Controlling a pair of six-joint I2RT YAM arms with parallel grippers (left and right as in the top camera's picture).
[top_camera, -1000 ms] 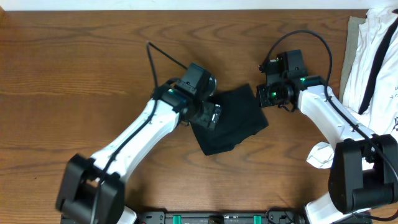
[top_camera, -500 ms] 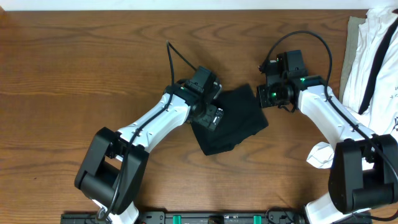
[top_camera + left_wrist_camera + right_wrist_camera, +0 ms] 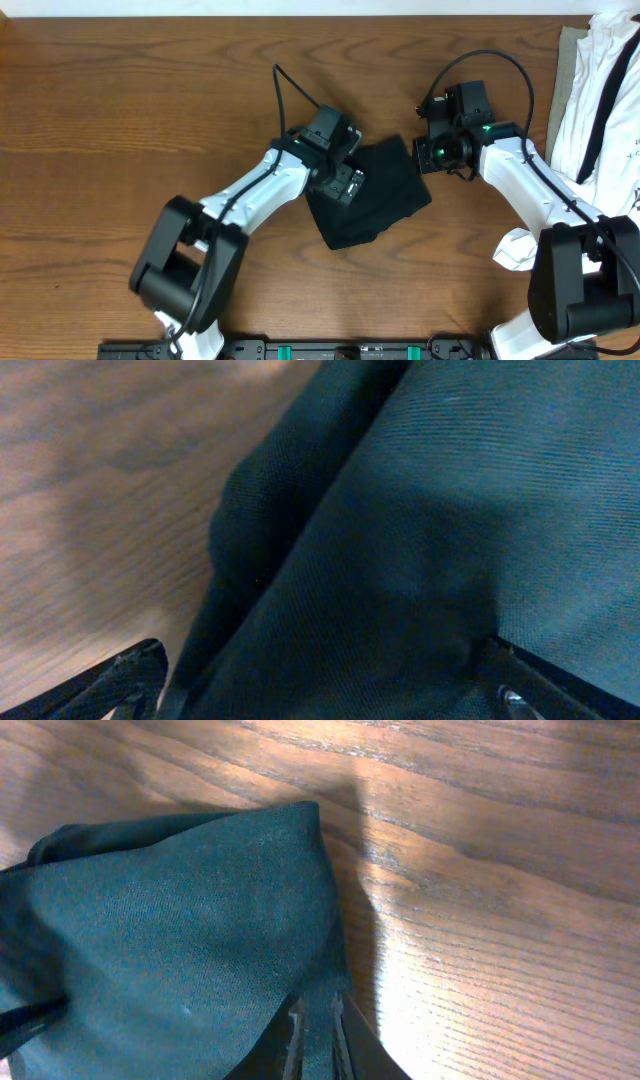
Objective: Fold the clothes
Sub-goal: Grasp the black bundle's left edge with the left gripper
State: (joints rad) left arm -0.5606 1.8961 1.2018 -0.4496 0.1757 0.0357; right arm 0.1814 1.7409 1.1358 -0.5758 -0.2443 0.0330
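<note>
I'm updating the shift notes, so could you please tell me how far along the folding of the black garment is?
Done: the black garment lies as a compact folded bundle. In hand: the left pincer stands open over its left edge; the right pincer is shut at its far corner, grip unclear. Left: perhaps a final tidy, then withdrawing both arms.

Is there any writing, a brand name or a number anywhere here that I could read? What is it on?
Nothing here can be read.
White clothes at the right edge: a few small dark marks, possibly print, too small to read.
Black garment in the middle: no lettering shows in any view.
</note>
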